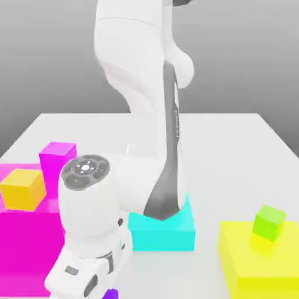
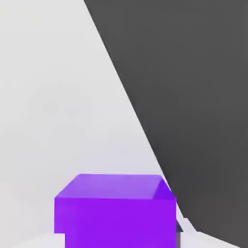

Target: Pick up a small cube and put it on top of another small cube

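Note:
The small cube (image 2: 115, 209) is plain purple and sits on the white table close under the hand, beside the table's edge. In the exterior view a sliver of it (image 1: 111, 294) peeks out below the hand at the bottom edge. My gripper (image 2: 116, 240) is down around it, with pale fingertips (image 2: 186, 231) pressed against its sides, so it is shut on the cube. The other small cube (image 1: 23, 188), orange-yellow, rests on top of a big magenta block (image 1: 29, 239) at the exterior view's left, just left of my hand.
A small magenta-pink cube (image 1: 57, 157) stands on top of the big magenta block. A cyan block (image 1: 172, 230) sits behind my arm in the middle. A lime-green cube (image 1: 269, 222) tops a big yellow block (image 1: 263, 266) at the right. The dark floor (image 2: 203, 97) begins past the table edge.

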Motion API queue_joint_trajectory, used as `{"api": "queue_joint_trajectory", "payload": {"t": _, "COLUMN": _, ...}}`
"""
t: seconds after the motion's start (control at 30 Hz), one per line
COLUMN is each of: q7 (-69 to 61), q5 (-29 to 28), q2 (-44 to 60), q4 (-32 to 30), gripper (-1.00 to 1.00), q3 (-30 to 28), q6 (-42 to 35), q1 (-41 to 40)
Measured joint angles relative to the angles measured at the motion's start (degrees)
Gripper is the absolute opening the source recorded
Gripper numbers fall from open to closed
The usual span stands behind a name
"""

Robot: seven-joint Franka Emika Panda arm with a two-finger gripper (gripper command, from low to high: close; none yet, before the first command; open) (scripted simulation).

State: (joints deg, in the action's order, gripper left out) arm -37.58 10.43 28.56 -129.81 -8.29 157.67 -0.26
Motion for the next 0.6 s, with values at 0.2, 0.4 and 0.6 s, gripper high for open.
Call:
{"api": "queue_joint_trajectory", "payload": {"t": 0.2, "q7": 4.6, "q5": -4.7, "q2": -11.3, "q4": 0.1, "gripper": -1.0, "q3": -3.6, "q6": -9.9, "q1": 1.9}}
{"api": "queue_joint_trajectory", "payload": {"t": 0.4, "q7": 17.8, "q5": -11.7, "q2": -23.6, "q4": 3.5, "gripper": -1.0, "q3": -8.2, "q6": -23.9, "q1": 1.0}}
{"api": "queue_joint_trajectory", "payload": {"t": 0.6, "q7": 29.7, "q5": -14.3, "q2": -34.8, "q4": 6.2, "gripper": -1.0, "q3": -9.6, "q6": -38.1, "q1": -3.9}}
